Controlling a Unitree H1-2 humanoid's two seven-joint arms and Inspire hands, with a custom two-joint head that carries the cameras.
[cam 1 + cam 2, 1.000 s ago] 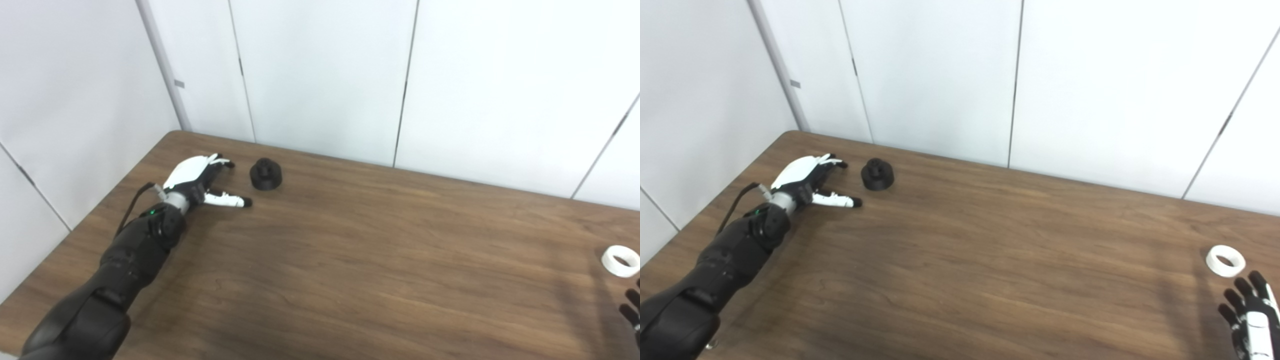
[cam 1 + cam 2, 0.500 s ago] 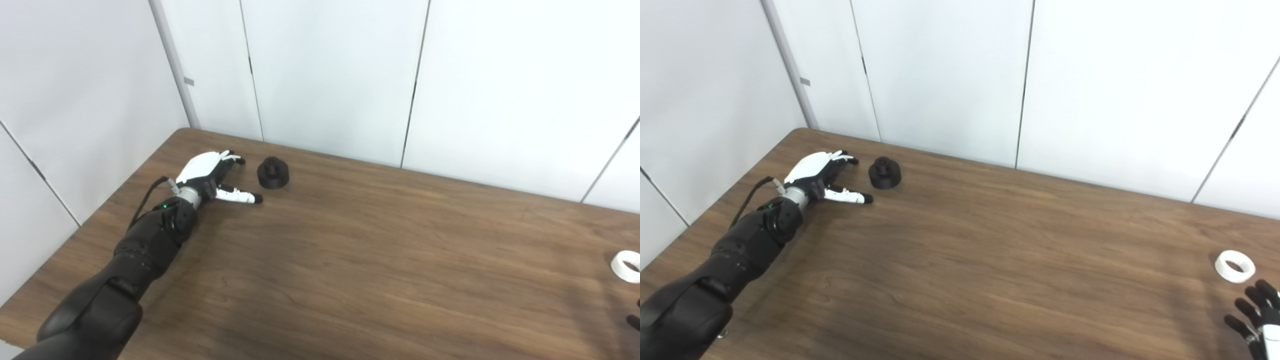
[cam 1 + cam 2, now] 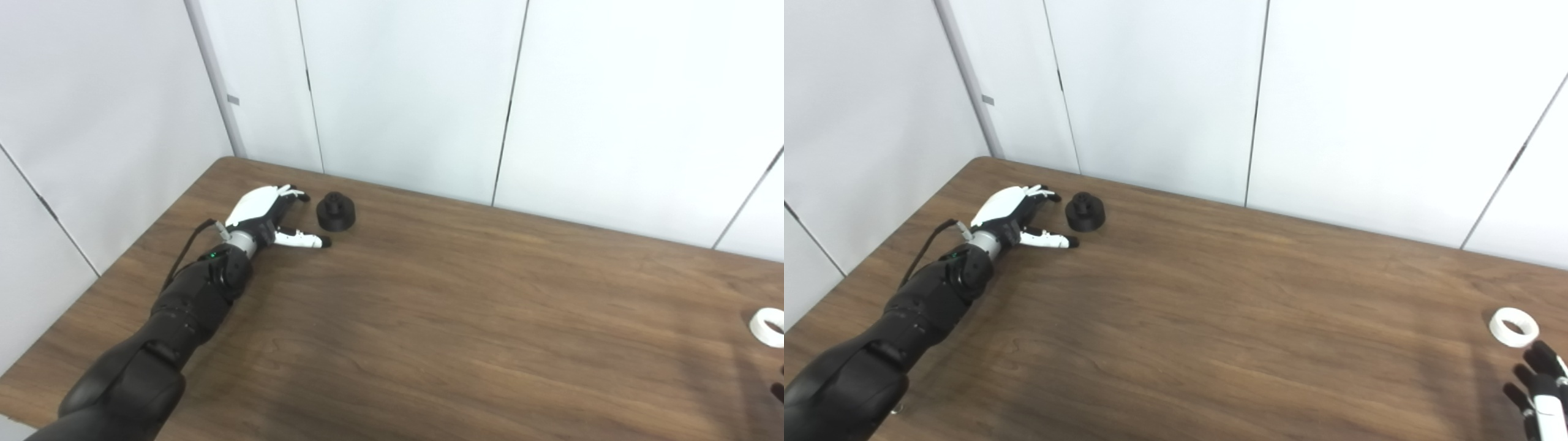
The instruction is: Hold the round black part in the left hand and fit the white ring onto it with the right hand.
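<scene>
The round black part (image 3: 335,211) stands on the wooden table (image 3: 429,306) near its far left corner. My left hand (image 3: 269,214) lies open just left of it, fingers and thumb spread toward the part, a small gap between them. The white ring (image 3: 1513,326) lies flat near the table's right edge. My right hand (image 3: 1540,392) is open just in front of the ring, fingers pointing at it without touching. Only its fingertips show at the right edge of the left eye view.
White wall panels (image 3: 404,92) stand close behind the table's far edge and along its left side. The table's left edge runs close beside my left forearm (image 3: 184,306).
The camera has shifted a little. My left hand has slid closer to the black part. My right hand stays near the ring.
</scene>
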